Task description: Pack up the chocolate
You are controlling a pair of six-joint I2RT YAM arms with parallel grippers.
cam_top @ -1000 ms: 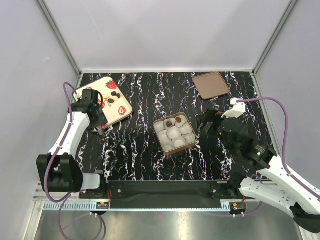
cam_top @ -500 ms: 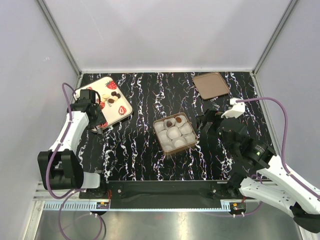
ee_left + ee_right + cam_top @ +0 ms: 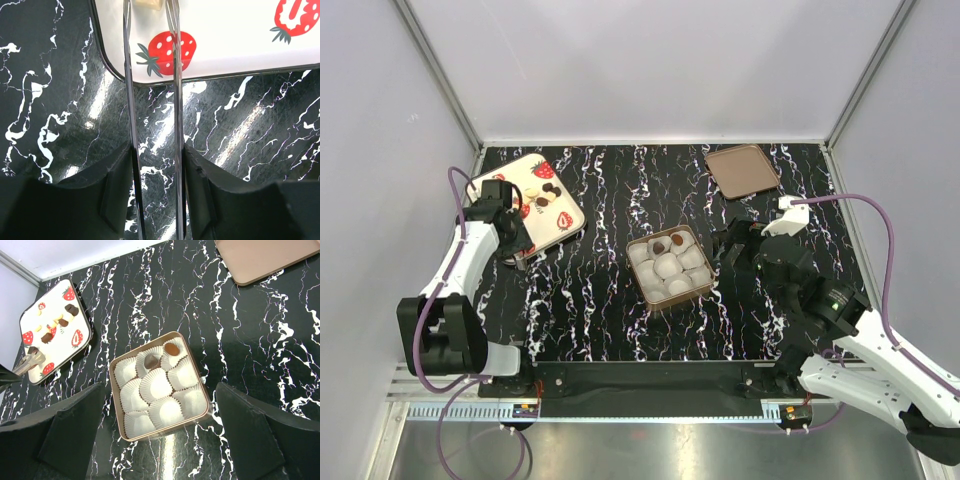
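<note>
**Tweezers reach for a cream candy as the box waits, barely filled**

The left end effector point(image 3: 156, 150) is pressed together on a pair of metal tweezers point(image 3: 129, 100). The thin blades suit sweets far smaller than its own fingers. Their tips straddle a cream-white candy point(image 3: 147, 3) at the top edge of the wrist view, but the frame cuts it off, so whether it is pinched cannot be told. The blades reach over the rim of the strawberry-print tray point(image 3: 240, 45) at the far left of the counter point(image 3: 610, 190). The loose chocolates point(image 3: 57, 322) lie there, some dark brown and some cream-white, all bite-size and unwrapped.

The right end effector point(image 3: 159, 385) is spread wide and empty. It hangs just beside the square box point(image 3: 118, 404) at mid-counter, probably placed to steady or receive. The box is lined with white fluted paper cups point(image 3: 155, 385). Only two far cups are filled, one with a dark piece point(image 3: 150, 360) and one with a caramel-brown piece point(image 3: 172, 347), so most of the packing appears to lie ahead. A flat brown lid point(image 3: 265, 257) sits well apart at the far right.
</note>
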